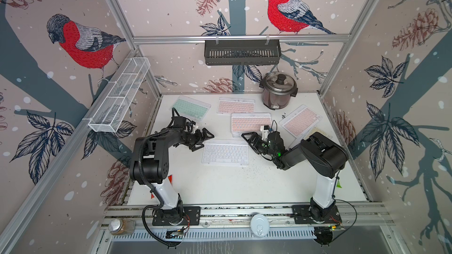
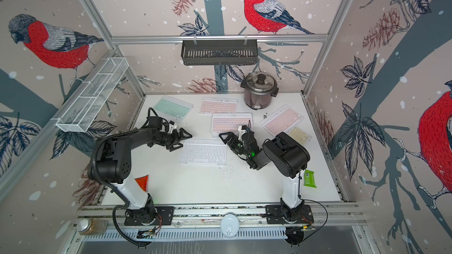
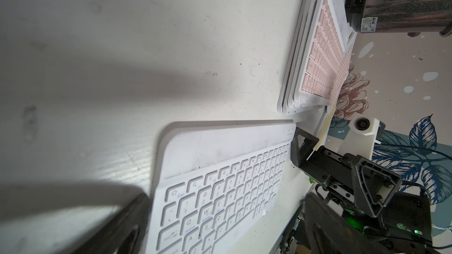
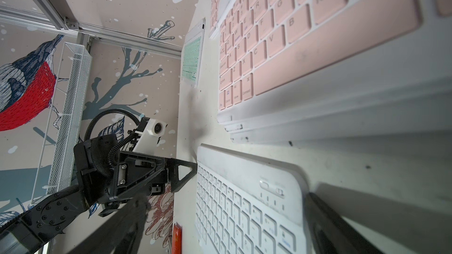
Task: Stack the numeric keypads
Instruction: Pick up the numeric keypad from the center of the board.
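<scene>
A white-keyed keypad (image 1: pixel 225 152) (image 2: pixel 203 152) lies flat at the table's middle. My left gripper (image 1: pixel 202 140) (image 3: pixel 225 228) stands open at its left end, with a blurred finger (image 3: pixel 117 228) on each side of that end. At the right end, my right gripper (image 1: pixel 247 144) (image 4: pixel 227 226) is open the same way. Just behind sits a pile of keypads topped by a pink one (image 1: pixel 250 123) (image 4: pixel 305 32). A mint keypad (image 1: pixel 191 107), a pink one (image 1: pixel 236 105) and a tilted pink one (image 1: pixel 300 120) lie apart. A yellow keypad (image 2: pixel 299 135) shows partly behind the right arm.
A steel rice cooker (image 1: pixel 277 90) stands at the back right. A white mesh basket (image 1: pixel 119 94) hangs on the left wall, a black one (image 1: pixel 242 52) on the back rail. A red packet (image 2: pixel 141 182) and a green packet (image 2: pixel 309 178) lie near the arm bases. Dark crumbs (image 1: pixel 254 171) dot the table.
</scene>
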{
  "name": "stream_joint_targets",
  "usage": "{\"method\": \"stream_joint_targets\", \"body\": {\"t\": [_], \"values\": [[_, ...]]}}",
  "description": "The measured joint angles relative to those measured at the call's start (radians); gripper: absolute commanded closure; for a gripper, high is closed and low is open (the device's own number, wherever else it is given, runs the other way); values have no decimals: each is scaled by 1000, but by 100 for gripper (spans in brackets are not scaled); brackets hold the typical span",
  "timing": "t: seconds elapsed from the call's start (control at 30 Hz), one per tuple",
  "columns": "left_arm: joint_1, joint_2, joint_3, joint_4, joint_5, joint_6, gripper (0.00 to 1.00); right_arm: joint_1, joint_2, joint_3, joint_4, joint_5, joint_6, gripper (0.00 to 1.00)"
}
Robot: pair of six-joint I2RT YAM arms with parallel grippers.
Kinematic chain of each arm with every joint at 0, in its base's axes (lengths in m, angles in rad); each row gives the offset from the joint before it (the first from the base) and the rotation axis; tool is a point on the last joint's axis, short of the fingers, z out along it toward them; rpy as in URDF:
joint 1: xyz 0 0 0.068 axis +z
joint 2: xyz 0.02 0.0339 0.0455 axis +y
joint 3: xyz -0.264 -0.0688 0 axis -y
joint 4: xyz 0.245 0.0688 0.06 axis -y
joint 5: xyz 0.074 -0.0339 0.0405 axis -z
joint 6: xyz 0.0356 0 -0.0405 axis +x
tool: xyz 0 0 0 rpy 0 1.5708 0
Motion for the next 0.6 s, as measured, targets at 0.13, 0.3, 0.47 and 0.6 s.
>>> {"method": "stream_joint_targets", "body": {"t": [0.13, 0.3, 0.47, 0.6], "values": [[-5, 0, 0, 0, -3, 0, 2, 1, -2, -6, 11, 0, 7, 0], [-14, 1, 0, 8, -6, 1, 1, 6, -19, -6, 2, 19, 0, 0], [-20, -1, -1, 10, -11, 2, 2, 16, -60, -5, -19, 40, -23, 0], [-35, -13, -4, 12, -40, -3, 2, 23, -95, -5, -31, 51, -41, 0]]}}
